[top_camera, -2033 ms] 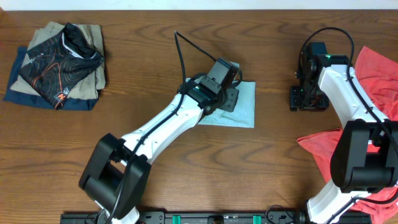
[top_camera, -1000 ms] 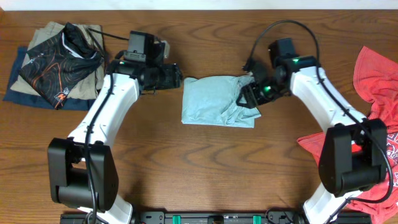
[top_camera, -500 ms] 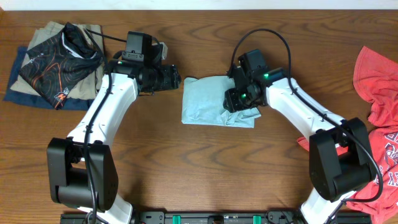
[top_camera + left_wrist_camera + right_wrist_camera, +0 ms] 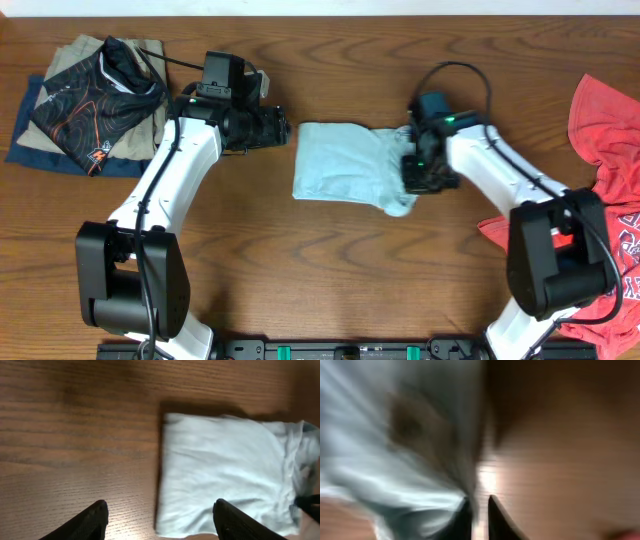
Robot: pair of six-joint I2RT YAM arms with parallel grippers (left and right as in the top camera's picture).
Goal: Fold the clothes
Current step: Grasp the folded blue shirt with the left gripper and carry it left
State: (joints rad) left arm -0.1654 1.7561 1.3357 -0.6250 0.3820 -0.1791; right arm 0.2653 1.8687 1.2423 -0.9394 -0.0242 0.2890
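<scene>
Dark wood-grain counter [image 4: 330,270], red T-shirts [image 4: 600,120] at right, folded pale blue T-shirt [image 4: 340,165] mid-counter, right gripper [image 4: 415,172] pinched narrow on its bunched right edge, left gripper [image 4: 285,128] wide just beside its far left corner, garment pile [image 4: 95,105] far left.

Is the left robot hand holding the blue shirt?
No, the left gripper stands wide open, and the blue shirt lies on the table beyond it.

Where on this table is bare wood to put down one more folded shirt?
Bare: the front middle, from the blue T-shirt to the near edge; also the front left, below the garment pile. Crowded: the right edge, under red shirts.
</scene>
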